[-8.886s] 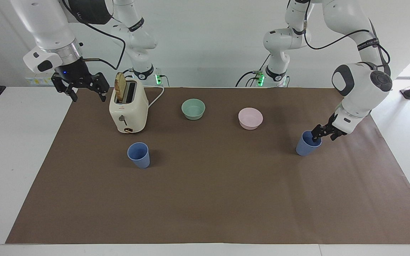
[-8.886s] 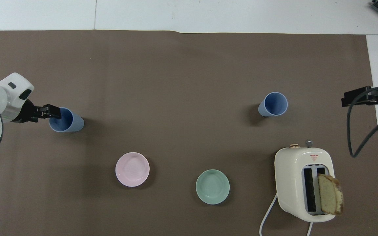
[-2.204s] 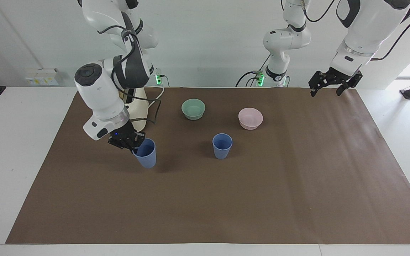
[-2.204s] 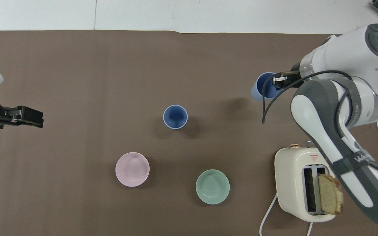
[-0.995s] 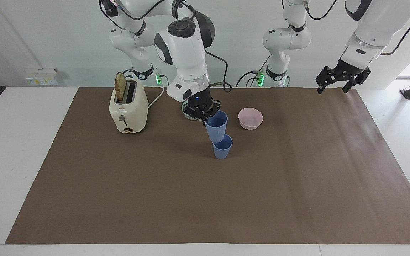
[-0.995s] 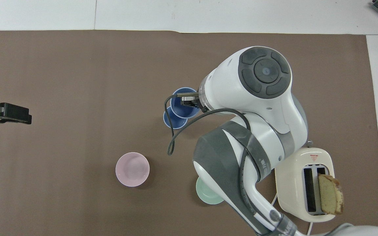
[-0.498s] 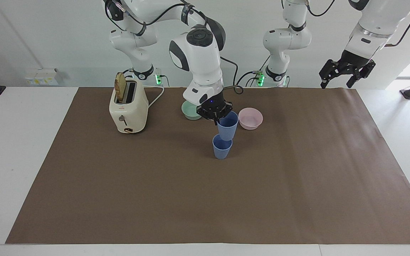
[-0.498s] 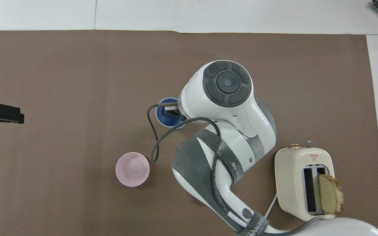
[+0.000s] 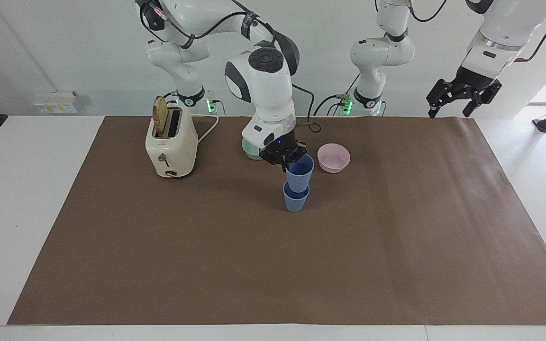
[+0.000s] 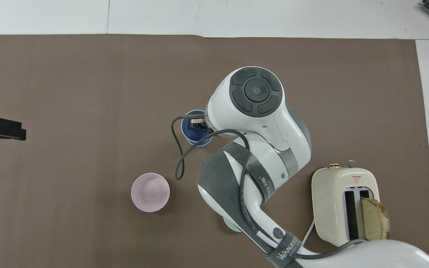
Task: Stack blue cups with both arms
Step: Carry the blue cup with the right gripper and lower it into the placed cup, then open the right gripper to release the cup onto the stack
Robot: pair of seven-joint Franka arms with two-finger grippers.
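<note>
One blue cup (image 9: 295, 202) stands upright in the middle of the brown mat. The second blue cup (image 9: 300, 173) sits partly inside it, its upper half still sticking out. My right gripper (image 9: 286, 164) is shut on the rim of this upper cup. In the overhead view the right arm covers part of the cups (image 10: 191, 133), and the gripper (image 10: 196, 124) shows at the rim. My left gripper (image 9: 462, 98) is open and empty, raised over the mat's edge at the left arm's end; it also shows in the overhead view (image 10: 0, 128).
A cream toaster (image 9: 171, 144) with a bread slice (image 9: 159, 116) stands toward the right arm's end. A pale green bowl (image 9: 249, 150), partly hidden by the right arm, and a pink bowl (image 9: 333, 157) lie nearer the robots than the cups.
My right gripper has moved the held cup over the standing cup and lowered it partly into that cup. The left gripper has moved well up.
</note>
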